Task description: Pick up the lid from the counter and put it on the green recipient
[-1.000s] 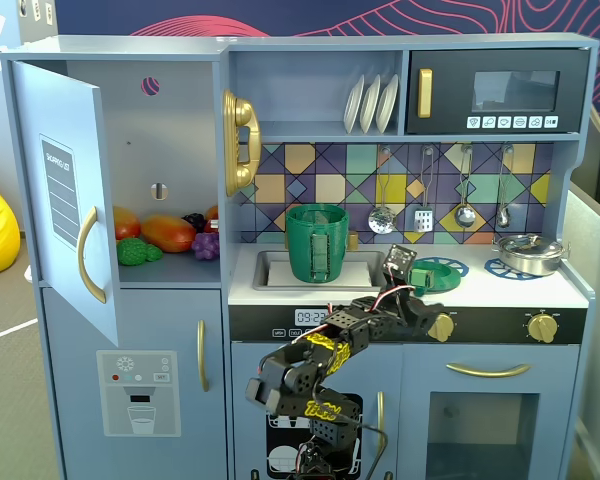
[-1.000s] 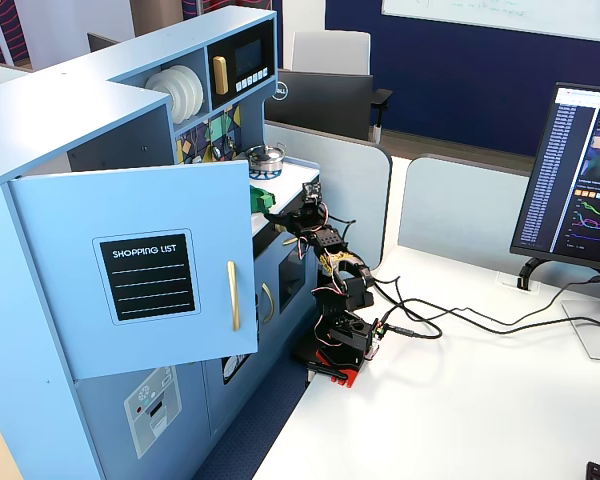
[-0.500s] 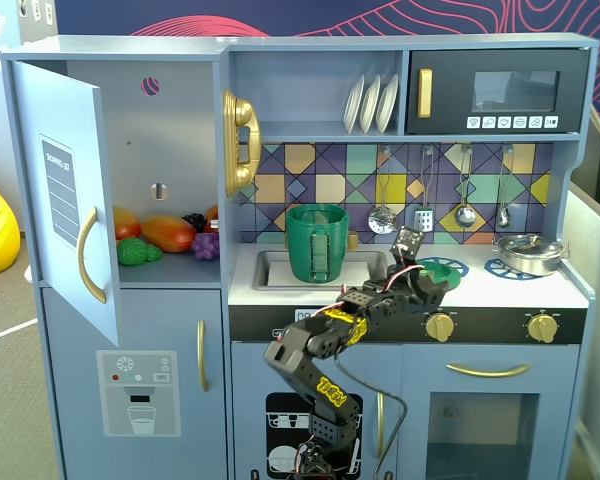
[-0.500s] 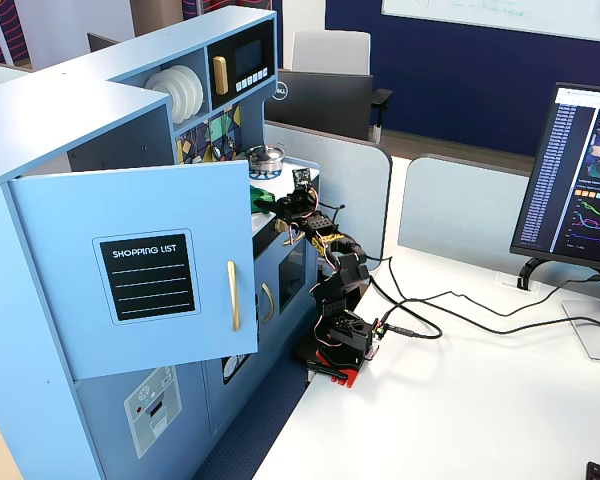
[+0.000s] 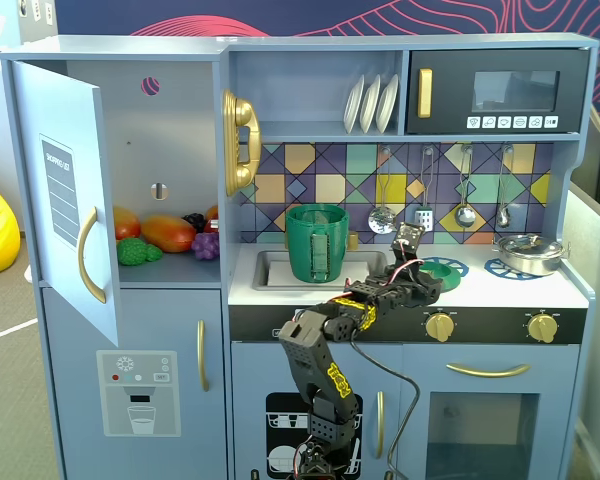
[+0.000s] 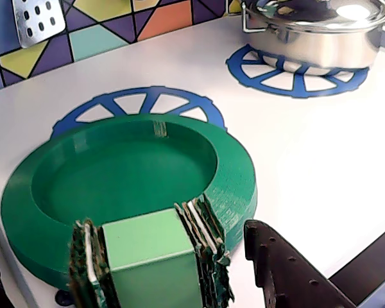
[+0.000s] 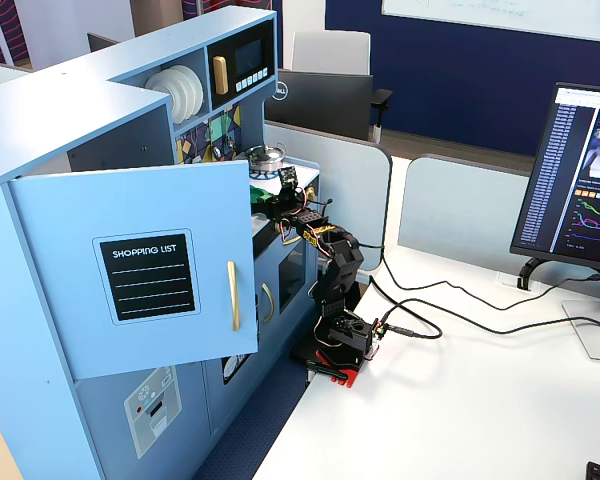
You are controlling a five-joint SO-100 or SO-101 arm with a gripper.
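In the wrist view the gripper [image 6: 199, 256] sits lowest, its green padded finger [image 6: 151, 260] over the near rim of the lid [image 6: 125, 173] and its black finger [image 6: 289, 269] off to the right, open, nothing clamped; the lid lies flat on the white counter [image 6: 308, 160] over a blue burner ring [image 6: 138, 106]; a silver pot [image 6: 314, 32] stands beyond; in a fixed view the green recipient [image 5: 317, 243] stands in the sink, left of the arm [image 5: 325, 350].

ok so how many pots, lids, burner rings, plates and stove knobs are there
pots: 2, green pot and silver pot
green lid: 1
burner rings: 2
plates: 3
knobs: 2
total: 10
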